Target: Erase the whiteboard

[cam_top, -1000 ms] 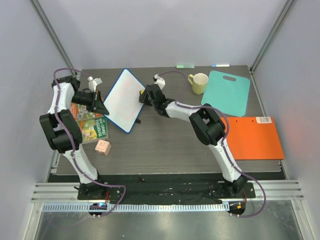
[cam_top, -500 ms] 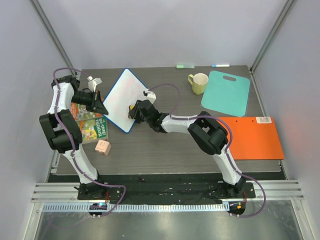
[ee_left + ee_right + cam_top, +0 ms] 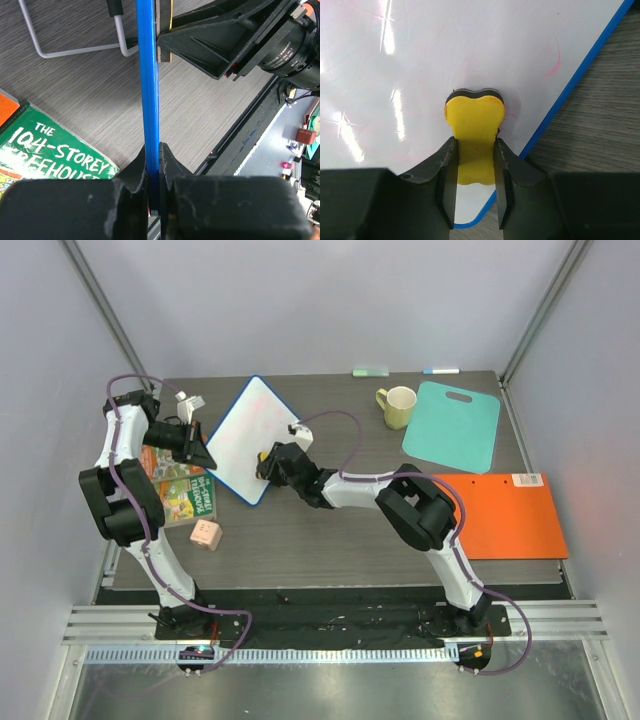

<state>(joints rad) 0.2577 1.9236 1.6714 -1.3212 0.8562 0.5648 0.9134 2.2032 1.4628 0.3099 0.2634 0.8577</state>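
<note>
The whiteboard (image 3: 243, 430), white with a thin blue rim, stands tilted on the table at the back left. Faint pink smears remain on its face (image 3: 470, 50). My left gripper (image 3: 200, 452) is shut on the board's blue edge (image 3: 148, 100) at its left corner. My right gripper (image 3: 268, 462) is shut on a yellow eraser (image 3: 474, 130) and presses it against the board near its lower right edge. The eraser's dark felt side touches the white face. A wire foot (image 3: 75, 47) of the board shows in the left wrist view.
A green book (image 3: 185, 495) and a small pink cube (image 3: 206, 534) lie at the left. A yellow mug (image 3: 398, 406), a teal cutting board (image 3: 458, 425) and an orange folder (image 3: 505, 515) lie at the right. Two markers (image 3: 405, 371) lie along the back edge.
My right gripper has slid with the eraser from the board's right edge down and left across its face, then held near the lower edge. The left gripper has kept its grip.
</note>
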